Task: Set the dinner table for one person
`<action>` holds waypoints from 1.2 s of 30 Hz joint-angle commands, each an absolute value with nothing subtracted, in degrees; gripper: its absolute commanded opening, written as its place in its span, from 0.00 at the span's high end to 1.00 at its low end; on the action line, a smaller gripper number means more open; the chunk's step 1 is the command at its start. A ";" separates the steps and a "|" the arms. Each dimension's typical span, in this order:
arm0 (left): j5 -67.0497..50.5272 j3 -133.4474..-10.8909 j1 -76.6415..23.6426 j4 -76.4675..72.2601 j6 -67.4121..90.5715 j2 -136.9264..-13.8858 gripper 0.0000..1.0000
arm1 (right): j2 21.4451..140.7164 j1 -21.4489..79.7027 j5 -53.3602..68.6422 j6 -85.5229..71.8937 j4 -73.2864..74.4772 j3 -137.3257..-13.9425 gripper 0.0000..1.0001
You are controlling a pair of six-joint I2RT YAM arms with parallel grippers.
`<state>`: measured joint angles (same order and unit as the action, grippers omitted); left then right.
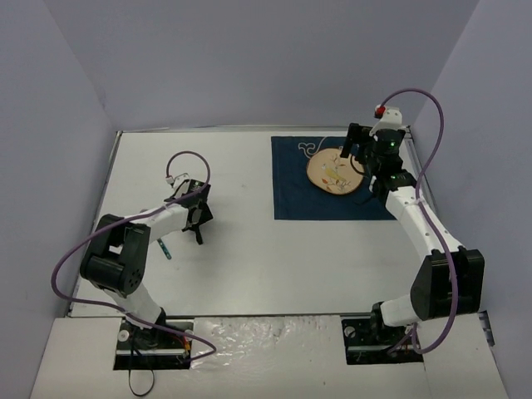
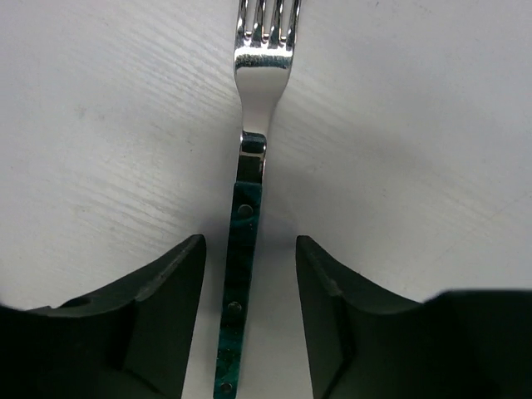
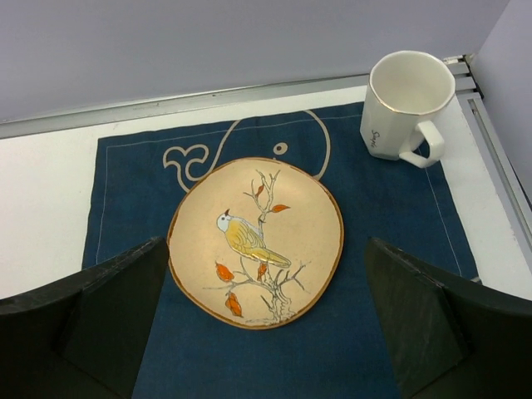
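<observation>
Top cam sits high up at the near edge, looking down over my whole dinner table (image 1: pixel 249 266). Left wrist cam stares down at a slant at the fork (image 2: pixel 241 274), super close. Right wrist cam looks from further back at the plate (image 3: pixel 256 241) and placemat (image 3: pixel 382 249), which top also catches.

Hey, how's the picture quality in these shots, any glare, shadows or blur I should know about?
Left wrist view: the steel fork with the green marbled handle shows bright glare on its neck and casts a soft shadow to its right; the dark fingers show little detail. Right wrist view: the round bird-painted plate is sharp, evenly lit.
</observation>
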<state>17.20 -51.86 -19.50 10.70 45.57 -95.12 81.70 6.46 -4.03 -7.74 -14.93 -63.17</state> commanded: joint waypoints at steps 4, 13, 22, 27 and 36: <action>16.42 -51.95 -17.75 8.49 46.59 -97.18 0.80 | 74.24 6.52 -2.81 -8.38 -16.20 -61.01 0.00; 14.98 -65.81 -20.88 15.32 40.44 -100.22 1.00 | 69.64 6.99 0.77 -9.21 -12.58 -60.10 0.00; 12.17 -93.13 -31.32 27.05 39.69 -110.29 1.00 | 64.25 7.38 2.59 -9.11 -9.35 -58.77 0.00; 10.11 -109.58 -35.22 32.58 42.11 -119.72 1.00 | 61.83 7.46 2.77 -8.73 -6.74 -58.06 0.00; 10.54 -129.40 -39.03 38.30 45.22 -133.57 1.00 | 59.04 7.47 4.88 -9.34 -3.74 -56.98 0.00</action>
<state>9.84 -122.94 -38.52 34.92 42.23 -133.05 61.31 7.18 2.65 -8.98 -2.23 -57.23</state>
